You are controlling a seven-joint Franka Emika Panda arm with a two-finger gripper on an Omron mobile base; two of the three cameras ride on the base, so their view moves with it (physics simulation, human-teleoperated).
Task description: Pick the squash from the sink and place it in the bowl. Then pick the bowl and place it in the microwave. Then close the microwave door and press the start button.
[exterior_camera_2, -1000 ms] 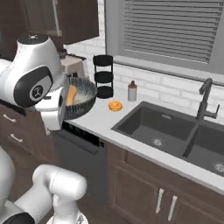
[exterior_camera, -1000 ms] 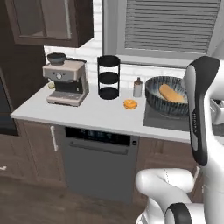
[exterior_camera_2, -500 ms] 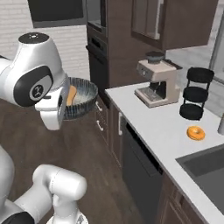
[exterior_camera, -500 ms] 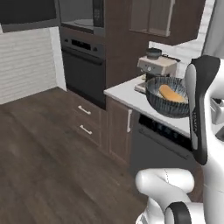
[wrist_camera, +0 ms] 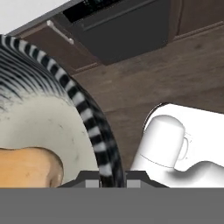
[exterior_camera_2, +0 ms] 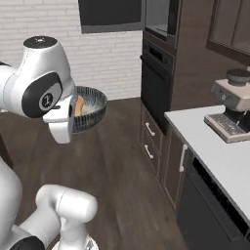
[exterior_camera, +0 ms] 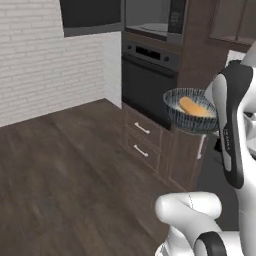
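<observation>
My gripper [wrist_camera: 107, 178] is shut on the rim of the dark blue-grey streaked bowl [wrist_camera: 89, 118], one finger inside and one outside. The tan-orange squash [wrist_camera: 27, 166] lies in the bowl's pale inside. The bowl [exterior_camera: 192, 114] hangs in the air in front of the arm with the squash [exterior_camera: 193, 106] in it, level with the oven's lower part. From the other side the bowl [exterior_camera_2: 92, 108] and squash [exterior_camera_2: 78, 105] sit just beside the white hand. The microwave [exterior_camera: 149, 16] is high in the wall unit, its door [exterior_camera: 90, 17] swung open to the left, keypad [exterior_camera: 175, 17] at its right.
A black built-in oven [exterior_camera: 148, 83] sits under the microwave, with drawers [exterior_camera: 142, 140] below it. A grey counter [exterior_camera_2: 220, 155] with a coffee machine [exterior_camera_2: 233, 111] runs to the right. Open wooden floor [exterior_camera: 65, 170] and a white brick wall [exterior_camera: 45, 75] lie to the left.
The whole scene has swung with the base: the counter and window gave way to the oven and microwave wall. The bowl with the squash stays held in the same place by the arm.
</observation>
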